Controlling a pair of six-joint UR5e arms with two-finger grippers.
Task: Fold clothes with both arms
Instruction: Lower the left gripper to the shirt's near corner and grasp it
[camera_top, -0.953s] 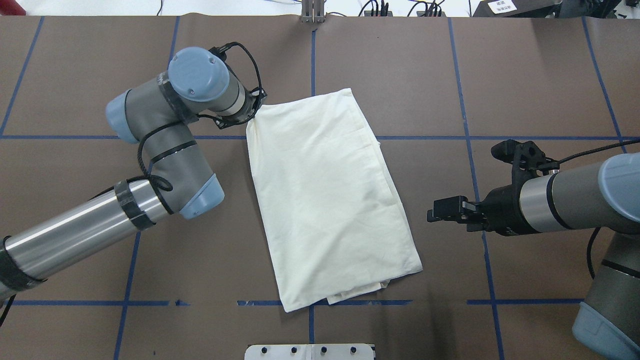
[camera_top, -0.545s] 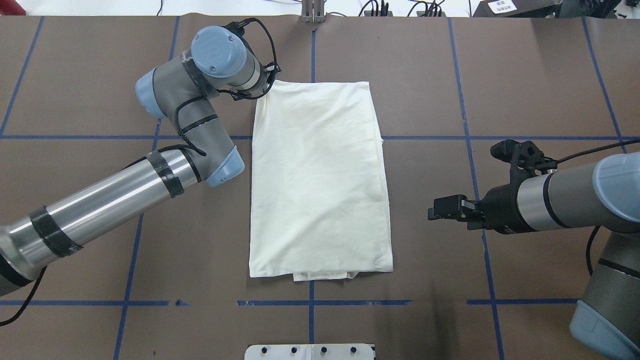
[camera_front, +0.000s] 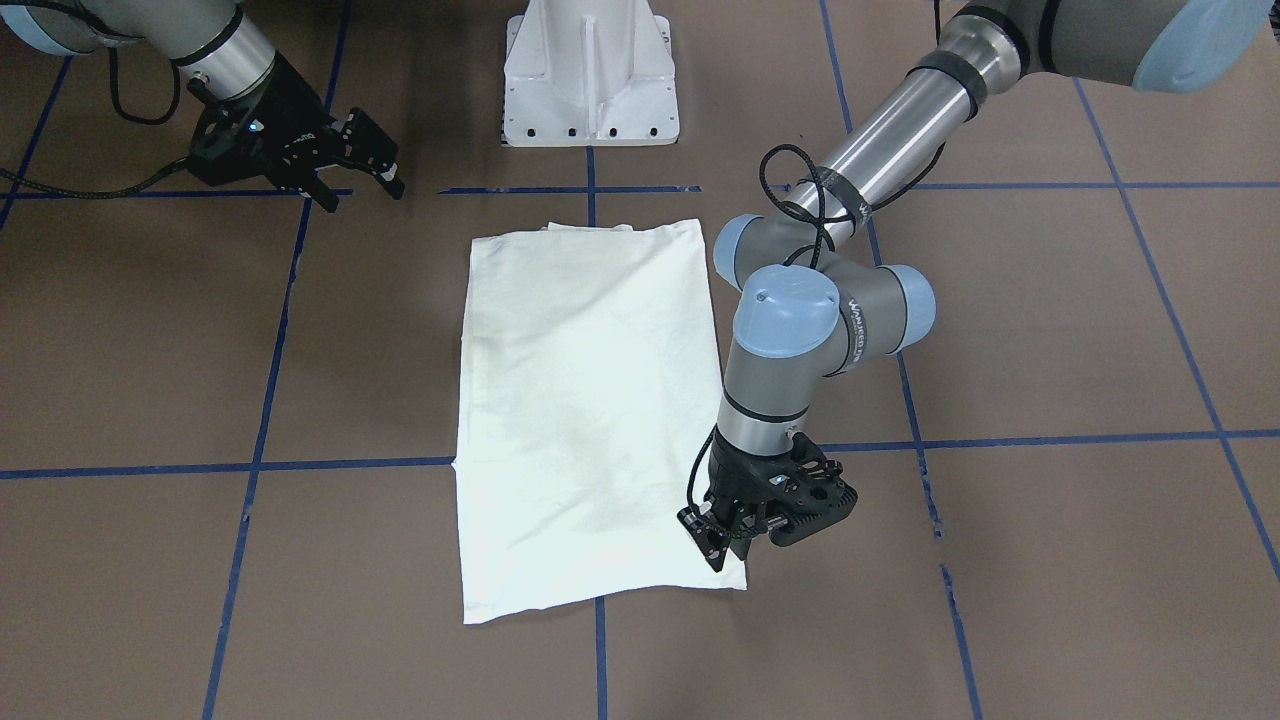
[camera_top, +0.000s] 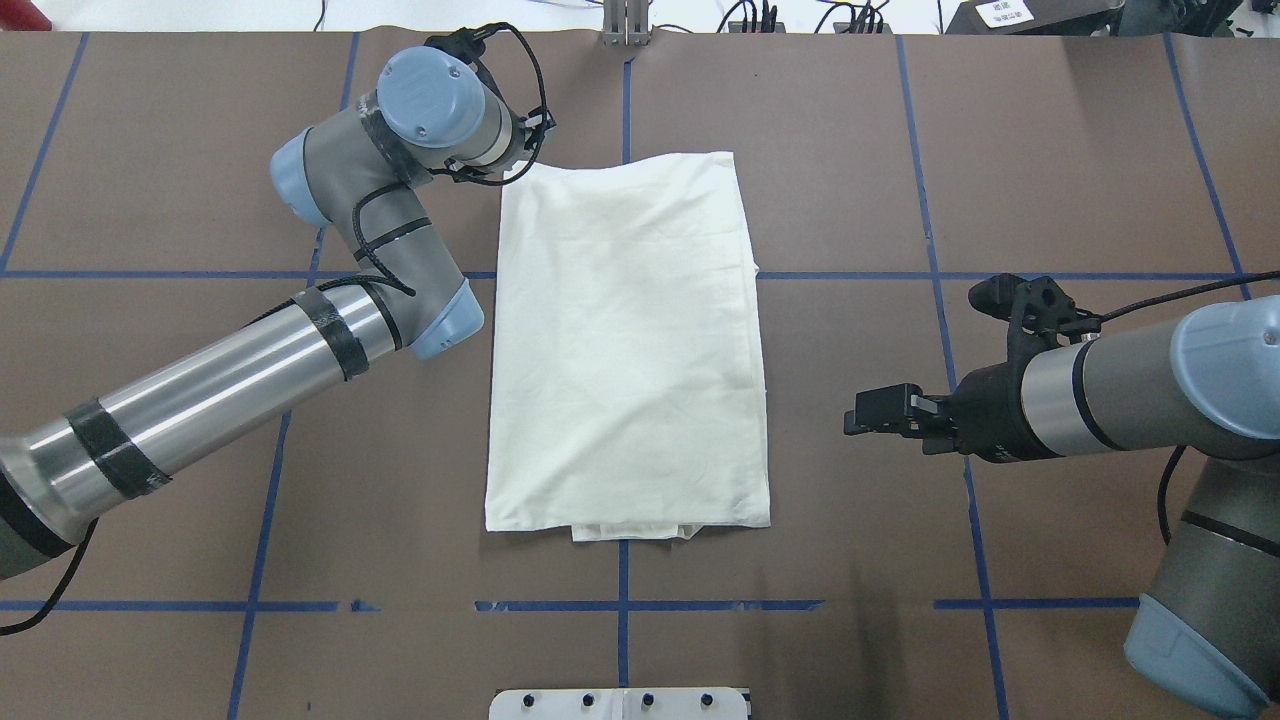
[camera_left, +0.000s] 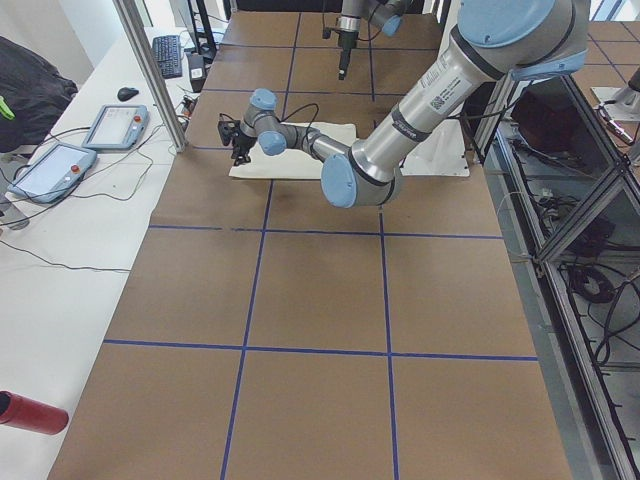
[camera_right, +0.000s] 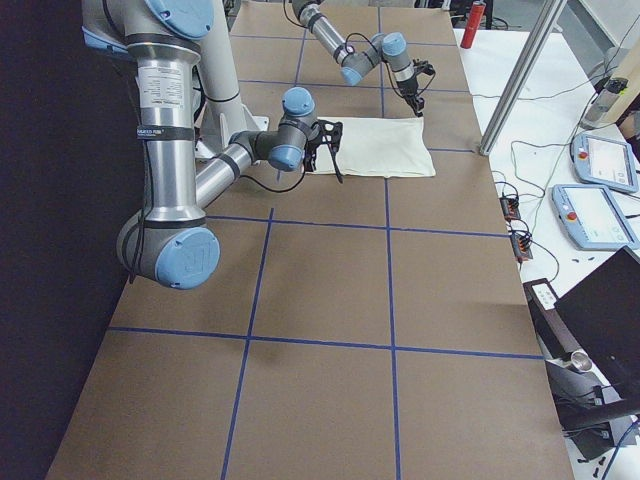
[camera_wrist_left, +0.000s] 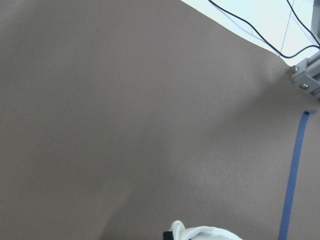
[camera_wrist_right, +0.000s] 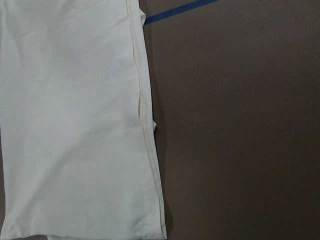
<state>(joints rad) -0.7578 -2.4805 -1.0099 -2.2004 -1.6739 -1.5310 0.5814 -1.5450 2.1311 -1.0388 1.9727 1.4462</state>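
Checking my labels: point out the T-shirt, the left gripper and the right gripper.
T-shirt (camera_top: 625, 340), overhead exterior view, middle of the cloth.
left gripper (camera_front: 722, 540), front-facing view, between its fingers.
right gripper (camera_front: 362, 192), front-facing view, between its fingers.

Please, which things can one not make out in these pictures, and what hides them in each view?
- T-shirt underside and tucked-in layers: in all views, covered by the plain top layer.
- Left pincer: in the overhead view, hidden under its own wrist; in the left wrist view, nearly all cut off by the bottom edge.
- Right pincer: too small in both side views to judge.
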